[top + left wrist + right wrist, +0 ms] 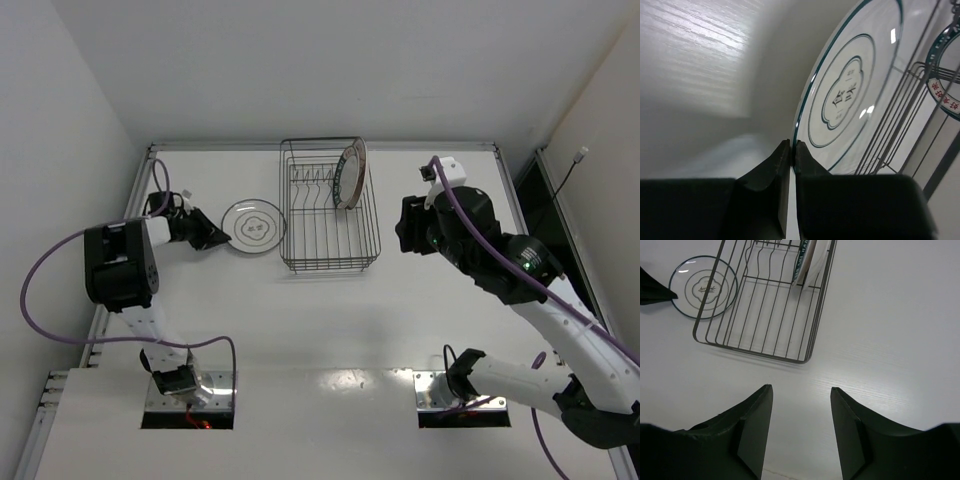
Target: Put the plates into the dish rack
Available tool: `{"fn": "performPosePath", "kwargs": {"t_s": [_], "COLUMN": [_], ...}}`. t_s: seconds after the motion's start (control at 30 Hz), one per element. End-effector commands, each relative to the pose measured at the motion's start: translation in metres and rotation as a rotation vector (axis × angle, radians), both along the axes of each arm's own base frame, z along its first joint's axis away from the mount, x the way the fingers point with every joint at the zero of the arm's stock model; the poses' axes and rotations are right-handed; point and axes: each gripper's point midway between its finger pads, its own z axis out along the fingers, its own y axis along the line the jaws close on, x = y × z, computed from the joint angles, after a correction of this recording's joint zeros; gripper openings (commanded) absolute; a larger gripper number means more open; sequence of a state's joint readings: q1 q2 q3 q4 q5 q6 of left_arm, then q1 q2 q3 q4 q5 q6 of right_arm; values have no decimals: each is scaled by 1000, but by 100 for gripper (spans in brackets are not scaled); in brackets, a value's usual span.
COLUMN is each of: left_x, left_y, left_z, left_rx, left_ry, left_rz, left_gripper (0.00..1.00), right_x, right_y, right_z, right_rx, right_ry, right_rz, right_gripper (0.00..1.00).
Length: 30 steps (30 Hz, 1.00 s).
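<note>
- My left gripper [792, 150] is pinched tight on the near rim of the ringed plate [855, 85]. The fingers are almost touching, with only the rim's edge between them.
- The ringed plate lies on the table [300, 320], just left of the dish rack [330, 205] and outside it.
- My right gripper [801, 389] is spread partway open with nothing in it. It hangs over bare table on the rack's right side.
- The rack's left wire wall stands right beside the ringed plate, between it and the slots.
- The racked plate [350, 175] stands on edge at the far right of the rack, leaning among the prongs. I can't tell whether that is one plate or two.
- The rest of the rack's floor and the left prongs are free.
- Only the top view shows both arms at once, the left one at the plate's left edge and the right one well apart from the rack.
- Only the left wrist view shows the pinch on the rim up close. It also shows the plate's lobed centre mark with characters, rack wires behind, and a slice of the racked plate's lettered rim.
- The right wrist view shows the rack lengthwise, the ringed plate beyond it, and the dark tip of my left gripper at that plate's edge.
</note>
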State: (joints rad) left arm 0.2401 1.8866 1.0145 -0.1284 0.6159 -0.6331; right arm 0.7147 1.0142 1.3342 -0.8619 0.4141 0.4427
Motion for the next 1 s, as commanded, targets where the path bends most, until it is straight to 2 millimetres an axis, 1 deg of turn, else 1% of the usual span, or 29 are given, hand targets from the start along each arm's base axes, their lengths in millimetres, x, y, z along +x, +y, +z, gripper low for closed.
{"fn": "performPosePath", "kwargs": {"t_s": [0.0, 0.03, 0.07, 0.1, 0.13, 0.17, 0.2, 0.23, 0.27, 0.3, 0.33, 0.37, 0.4, 0.43, 0.47, 0.5, 0.53, 0.57, 0.6, 0.63, 0.67, 0.7, 0.73, 0.77, 0.83, 0.87, 0.9, 0.93, 0.97], "left_x": [8, 8, 9, 9, 7, 6, 13, 9, 5, 8, 3, -4, -2, -10, -19, -23, -26, -30, -32, -38, -39, -42, -44, -45, -48, -50, -53, -54, -58], "left_y": [28, 34, 39, 41, 38, 31, 26, 14, 8, 4, -5, -11, -14, -22, -28, -30, -32, -34, -35, -37, -37, -38, -40, -43, -58, -65, -73, -86, -93], "left_z": [40, 59, 69, 90, 97, 107, 126, 134, 140, 154, 162, 162, 182, 190, 211, 213, 217, 221, 225, 231, 231, 235, 235, 235, 235, 236, 236, 234, 236], "left_rx": [121, 144, 145, 127, 104, 70, 43, -20, -51, -87, -137, -176, -225, -275, -338, -377, -404, -425, -441, -467, -482, -487, -495, -500, -520, -524, -520, -521, -511], "left_ry": [-137, -192, -220, -294, -335, -378, -467, -505, -534, -598, -629, -642, -722, -755, -841, -854, -874, -887, -902, -926, -928, -942, -944, -941, -932, -931, -929, -915, -917], "left_rz": [51, 69, 90, 94, 73, 54, 41, -15, -37, -46, -89, -102, -111, -155, -175, -187, -189, -210, -215, -226, -228, -236, -249, -258, -296, -326, -354, -384, -412], "left_gripper": [0, 0, 0, 0, 0, 0, 0, 0, 0, 0, 0, 0, 0, 0, 0, 0, 0, 0, 0, 0, 0, 0, 0, 0, 0, 0, 0, 0, 0], "right_x": [1, 0, -1, -2, -3, -4, -4, -4, -6, -6, -7, -7, -8, -10, -12, -14, -11, -14, -13, -14, -6, -6, 1, 5, 15, 24, 32, 39, 45], "right_y": [6, 8, 10, 13, 14, 19, 22, 25, 29, 33, 36, 44, 48, 53, 66, 73, 79, 91, 97, 104, 110, 113, 117, 123, 127, 134, 134, 135, 145], "right_z": [14, 14, 9, 9, 9, 6, 4, 2, 1, 0, -2, -1, -4, -8, -4, -11, -13, -7, -10, -14, -10, -13, -19, -13, -15, -13, -15, -12, -16], "right_rx": [62, 73, 70, 84, 88, 99, 98, 102, 113, 123, 128, 147, 155, 162, 205, 218, 235, 283, 292, 313, 341, 349, 351, 378, 381, 388, 390, 396, 413], "right_ry": [-19, -14, -3, 6, 10, 18, 29, 32, 41, 42, 48, 53, 60, 71, 64, 76, 81, 69, 75, 92, 73, 68, 74, 53, 45, 30, 25, 11, 16], "right_rz": [10, 13, 21, 33, 42, 64, 74, 84, 107, 122, 136, 168, 187, 208, 266, 299, 322, 371, 392, 418, 421, 434, 433, 445, 436, 439, 429, 422, 440], "right_gripper": [47, 47, 47, 47, 47, 47, 47, 47, 47, 47, 47, 47, 47, 47, 47, 47, 47, 47, 47, 47, 47, 48, 48, 48, 49, 49, 49, 49, 49]}}
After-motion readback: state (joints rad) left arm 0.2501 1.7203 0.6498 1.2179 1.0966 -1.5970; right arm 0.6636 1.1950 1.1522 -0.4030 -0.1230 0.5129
